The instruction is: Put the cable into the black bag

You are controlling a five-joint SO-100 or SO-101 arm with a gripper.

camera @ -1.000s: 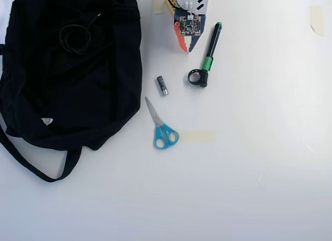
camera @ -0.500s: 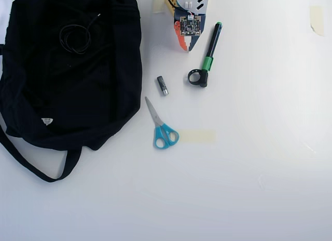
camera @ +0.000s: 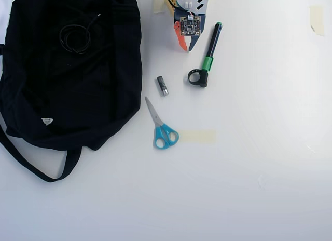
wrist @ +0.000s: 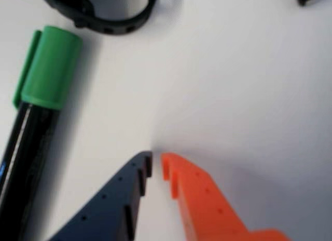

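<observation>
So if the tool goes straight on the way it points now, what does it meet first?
In the overhead view the tool, shut and empty, points down the picture. Probably only bare table: the battery lies left of that line, the pen-like tool's ring just right, scissors further left.

Bright, even light washes the white tabletop (camera: 259, 147) nearly to glare in the overhead view, with faint shadows. The wrist view is soft and blurred, the claw (wrist: 156, 165) and pen (wrist: 36, 111) out of focus.

Coiled cable (camera: 75, 38) atop slumped black bag (camera: 67, 95)
</observation>
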